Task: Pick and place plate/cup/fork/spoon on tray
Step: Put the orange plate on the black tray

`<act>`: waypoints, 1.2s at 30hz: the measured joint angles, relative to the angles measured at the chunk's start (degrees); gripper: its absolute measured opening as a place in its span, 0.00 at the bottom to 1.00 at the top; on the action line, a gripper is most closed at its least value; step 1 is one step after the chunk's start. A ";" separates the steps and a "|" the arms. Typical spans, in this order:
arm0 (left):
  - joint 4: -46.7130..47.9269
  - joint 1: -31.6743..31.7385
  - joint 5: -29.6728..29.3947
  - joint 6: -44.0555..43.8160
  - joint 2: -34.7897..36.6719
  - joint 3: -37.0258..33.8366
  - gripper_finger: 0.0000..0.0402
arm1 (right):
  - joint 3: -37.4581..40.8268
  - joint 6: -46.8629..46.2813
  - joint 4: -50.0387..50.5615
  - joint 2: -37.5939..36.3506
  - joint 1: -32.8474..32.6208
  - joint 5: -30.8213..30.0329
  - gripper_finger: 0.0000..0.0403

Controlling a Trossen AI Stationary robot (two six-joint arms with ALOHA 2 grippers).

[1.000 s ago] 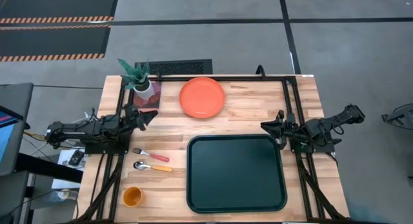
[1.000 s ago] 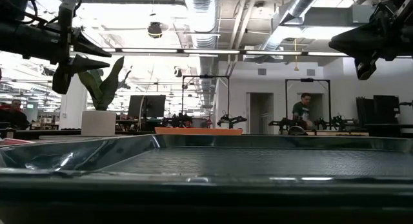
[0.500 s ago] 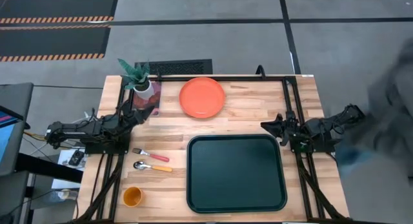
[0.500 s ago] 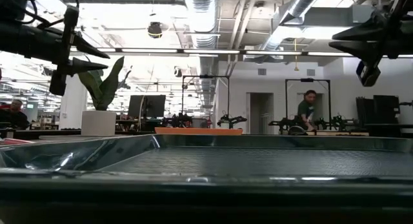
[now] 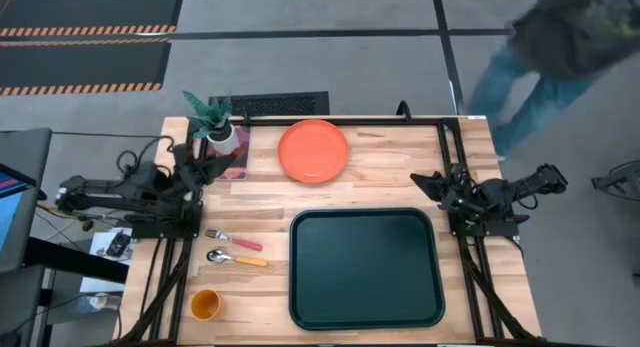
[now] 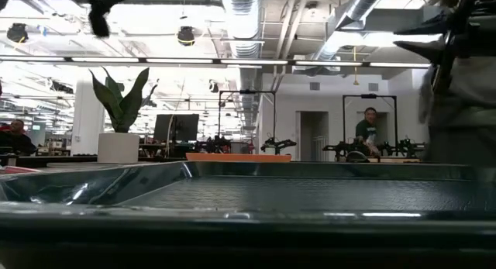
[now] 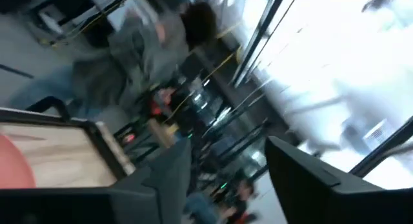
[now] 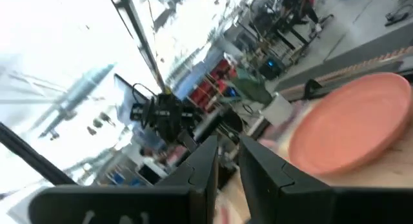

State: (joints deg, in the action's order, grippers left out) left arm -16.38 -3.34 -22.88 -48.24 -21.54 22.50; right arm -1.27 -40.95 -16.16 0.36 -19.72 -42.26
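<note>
The orange-red plate [image 5: 313, 150] lies flat at the table's far middle and also shows in the right wrist view [image 8: 348, 130]. The dark tray [image 5: 366, 269] lies at the near middle-right. The red-handled fork [image 5: 232, 238], the orange-handled spoon [image 5: 236, 257] and the small orange cup [image 5: 205, 304] rest on the wood left of the tray. My left gripper [image 5: 205, 167] is open and empty, raised at the table's left by the plant. My right gripper [image 5: 425, 179] is open and empty, raised beyond the tray's far right corner.
A potted plant [image 5: 222, 137] stands on a dark mat at the far left, close to my left gripper. A black frame rail runs along the table's far edge and sides. A person [image 5: 560, 37] walks on the floor beyond the far right corner.
My left gripper has risen, tipped upward and drawn back toward the table's left and far edge, near the plant. My right gripper has gone up and a little toward the far edge. A person has walked past beyond the table's right side.
</note>
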 joint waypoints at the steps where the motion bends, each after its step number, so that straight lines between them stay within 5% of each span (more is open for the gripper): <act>1: 1.76 -0.26 0.97 1.19 -3.85 3.33 0.53 | -0.22 0.00 0.18 0.00 0.09 -0.04 0.25; 5: 18.48 -0.55 5.55 3.90 -19.52 17.76 0.61 | -2.49 0.74 5.32 0.00 1.05 0.02 0.36; 9: 48.58 1.14 6.32 -3.39 -34.81 31.86 0.63 | -6.55 -0.71 15.97 0.15 2.28 0.19 0.49; 13: 65.85 4.19 10.22 -9.92 -45.82 41.94 0.61 | -12.80 -7.97 25.22 4.67 4.23 0.24 0.56; 19: 66.01 11.62 19.10 -7.65 -53.71 47.16 0.60 | -23.39 -11.70 33.79 22.22 8.85 2.05 0.56; 28: 67.95 26.79 24.66 -3.40 -54.49 45.94 0.60 | -37.05 -12.62 37.09 48.65 18.97 6.23 0.52; 36: 61.83 35.50 17.91 7.52 -58.88 45.77 0.60 | -40.47 -15.12 37.05 60.26 27.01 14.12 0.52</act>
State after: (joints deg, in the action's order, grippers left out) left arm 45.45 32.16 -4.97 -40.71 -80.42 68.27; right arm -41.74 -56.07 20.88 60.62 7.29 -28.14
